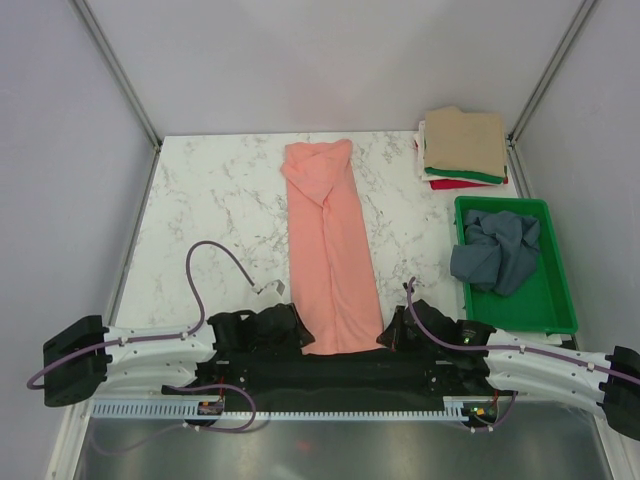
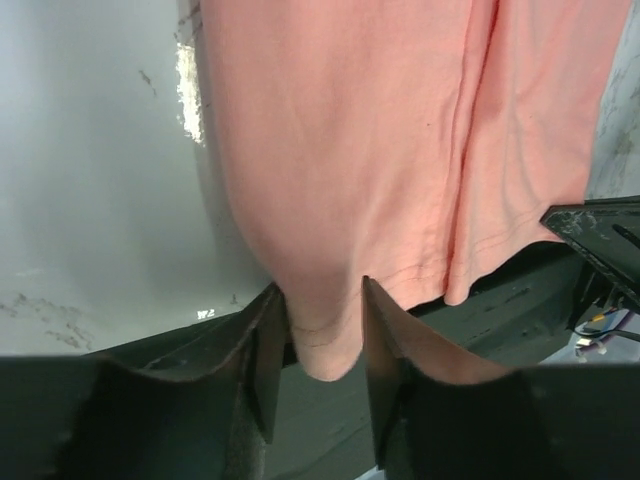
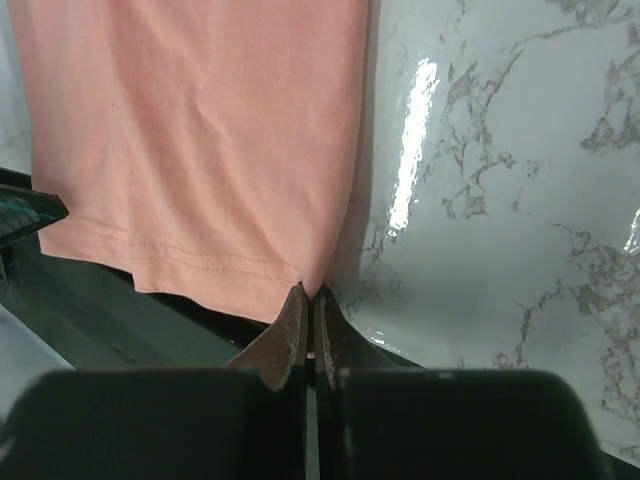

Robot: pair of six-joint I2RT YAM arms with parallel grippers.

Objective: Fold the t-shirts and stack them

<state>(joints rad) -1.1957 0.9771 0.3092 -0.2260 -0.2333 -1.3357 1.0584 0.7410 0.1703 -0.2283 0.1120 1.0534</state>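
Observation:
The salmon-pink t-shirt [image 1: 330, 250] lies folded into a long strip down the middle of the table, its hem at the near edge. My left gripper [image 1: 297, 335] is at the hem's left corner. Its jaws [image 2: 320, 285] stand apart with a lobe of the pink cloth [image 2: 380, 150] between them. My right gripper [image 1: 390, 335] is at the hem's right corner, shut [image 3: 310, 292] on the edge of the pink cloth [image 3: 200, 130]. A stack of folded t-shirts [image 1: 462, 148], tan on top with green, white and red below, sits at the back right.
A rigid green tray [image 1: 556, 300] stands at the right with a crumpled slate blue-grey t-shirt [image 1: 497, 252] in it. Grey walls close in the marble table [image 1: 220, 200] on the left, back and right. Both arms lie along the near edge.

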